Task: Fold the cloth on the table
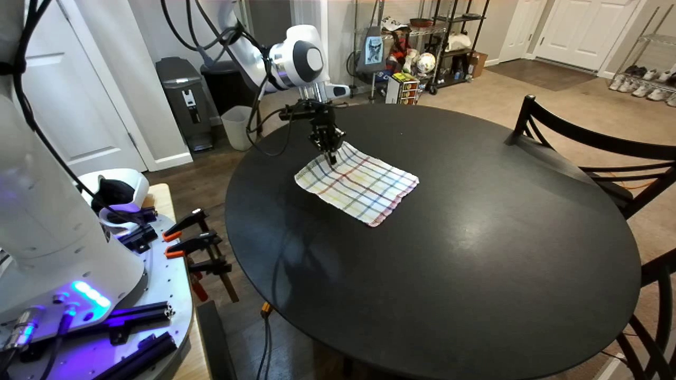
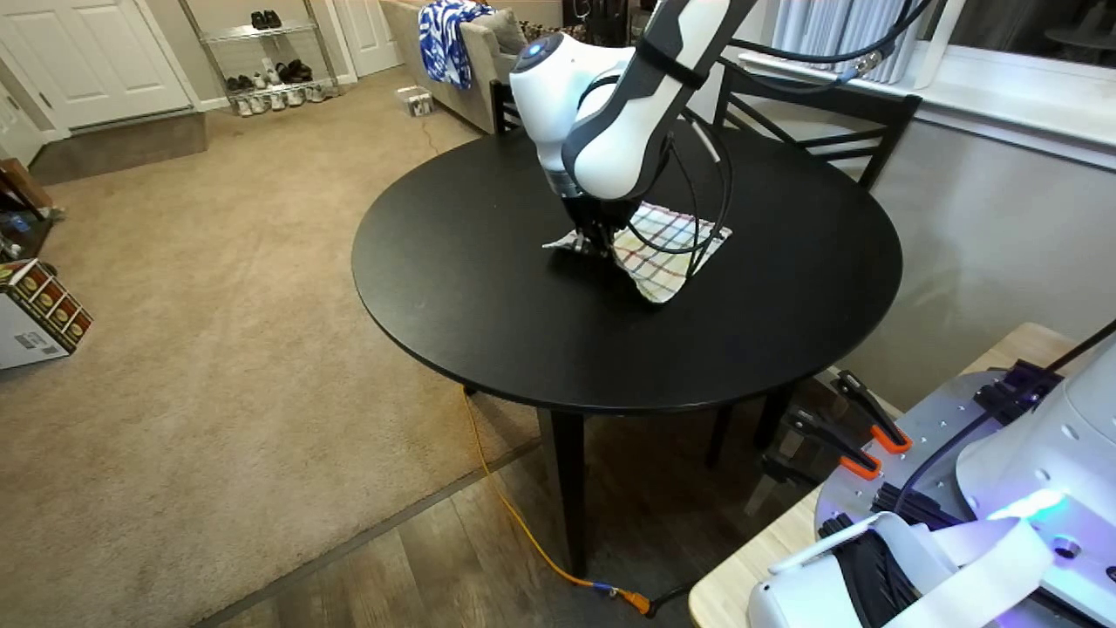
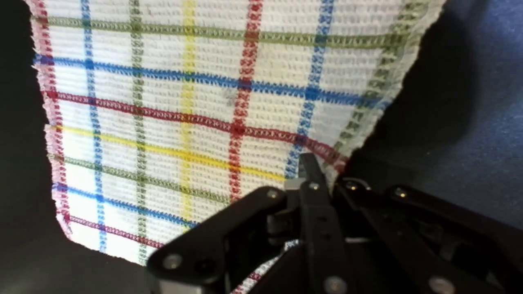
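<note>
My jaws appear to be pinching the cloth (image 1: 364, 186) about midway along one edge; the rest lies spread on the black table (image 1: 475, 285). It should prove light and limp, so I judge this hold sound, though the corners may sag.

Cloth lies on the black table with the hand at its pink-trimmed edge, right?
Wrong edge: the wrist view shows the hand at the olive-striped edge, with the pink-trimmed edge opposite. The cloth does lie on the black table.
</note>
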### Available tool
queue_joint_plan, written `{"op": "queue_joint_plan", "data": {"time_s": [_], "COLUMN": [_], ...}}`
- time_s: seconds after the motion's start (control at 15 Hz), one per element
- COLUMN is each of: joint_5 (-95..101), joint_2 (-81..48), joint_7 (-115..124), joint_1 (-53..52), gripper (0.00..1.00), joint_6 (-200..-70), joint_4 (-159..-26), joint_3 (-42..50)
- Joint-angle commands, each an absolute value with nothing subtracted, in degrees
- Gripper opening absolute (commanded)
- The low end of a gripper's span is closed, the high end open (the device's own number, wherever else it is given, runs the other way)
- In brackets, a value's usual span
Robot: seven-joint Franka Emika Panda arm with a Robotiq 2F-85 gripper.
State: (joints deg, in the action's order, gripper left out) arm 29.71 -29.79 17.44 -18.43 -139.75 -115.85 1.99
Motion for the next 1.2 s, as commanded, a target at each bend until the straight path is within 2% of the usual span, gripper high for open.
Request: {"op": "queue_joint_plan", "data": {"time_s": [0.0, 1.13], "joint_5": [26.85, 4.56], "joint_2": [-27.73, -24.20], "joint_7": [16.90, 5.77], "joint_1": [-17.37, -6.20], "gripper": [0.01, 0.01], "joint_6": [-140.45, -143.60], "joint_4": [-117.25, -115.61], "joint_3": [0.60, -3.35]}}
